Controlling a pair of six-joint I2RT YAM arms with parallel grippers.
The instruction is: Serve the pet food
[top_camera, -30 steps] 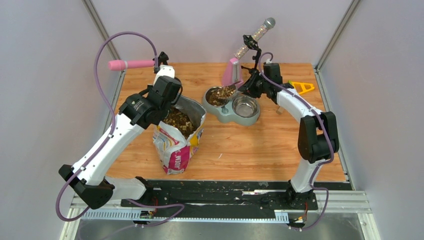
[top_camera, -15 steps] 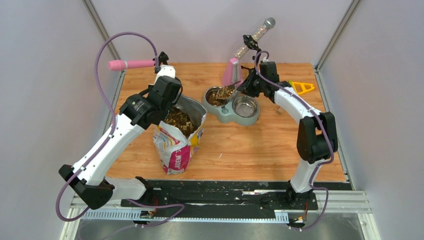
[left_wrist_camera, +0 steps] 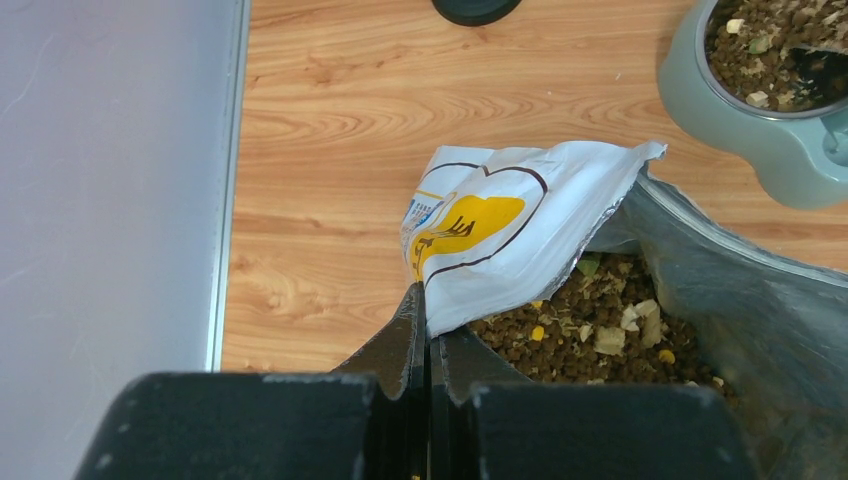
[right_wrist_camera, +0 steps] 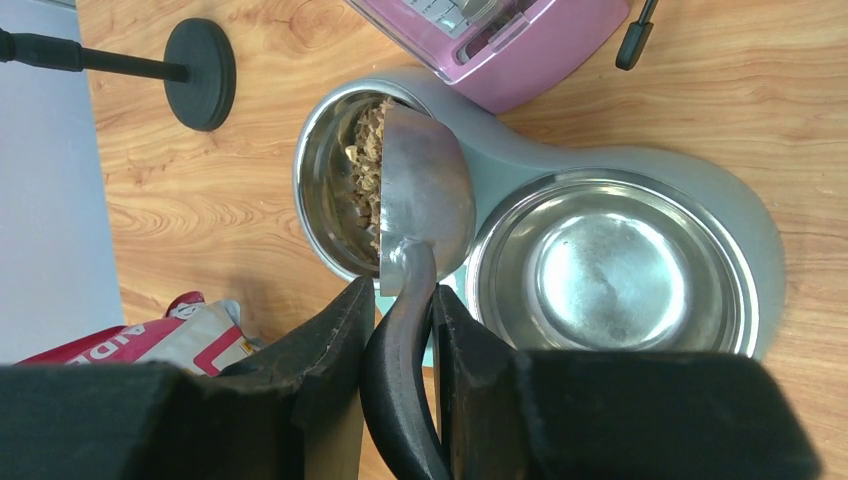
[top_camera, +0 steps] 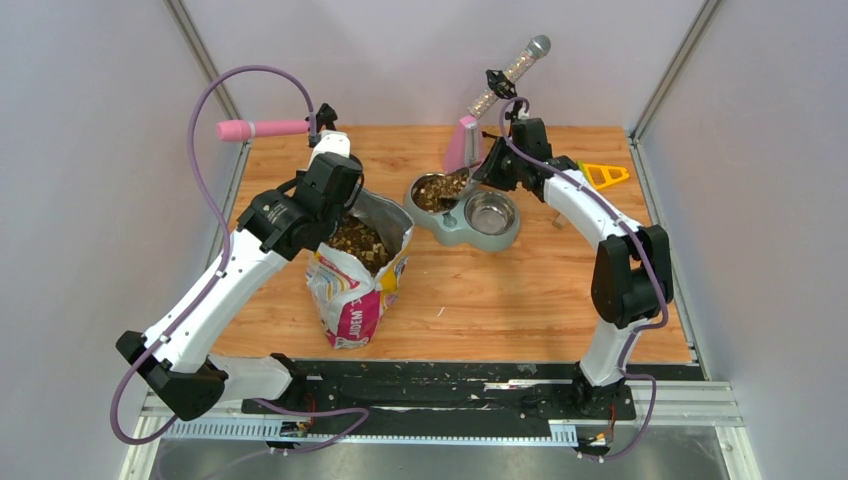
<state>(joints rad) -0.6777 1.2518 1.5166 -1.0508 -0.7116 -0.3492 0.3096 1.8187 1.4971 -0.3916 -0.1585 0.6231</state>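
Within the last second the right claw point(right_wrist_camera: 400, 300), clamped on the metal scoop point(right_wrist_camera: 425, 195), turned slightly with the scoop tipped on edge over the bag-side feeder bowl point(right_wrist_camera: 315, 150). Pet food point(right_wrist_camera: 362, 175) lay heaped there (scoopful judged delivered). The left claw point(left_wrist_camera: 428, 345) stayed pinched shut on the bag point(left_wrist_camera: 510, 225) rim.

1 printed bag point(top_camera: 350, 295); 1 grey feeder point(top_camera: 452, 231) holding 2 steel bowls point(top_camera: 489, 211); 1 metal scoop point(right_wrist_camera: 425, 195); 1 pink box point(top_camera: 465, 145); 1 yellow triangle piece point(top_camera: 606, 176); 2 pet food point(top_camera: 358, 240) heaps; 2 grippers: left gripper point(left_wrist_camera: 428, 335), right gripper point(right_wrist_camera: 405, 298).
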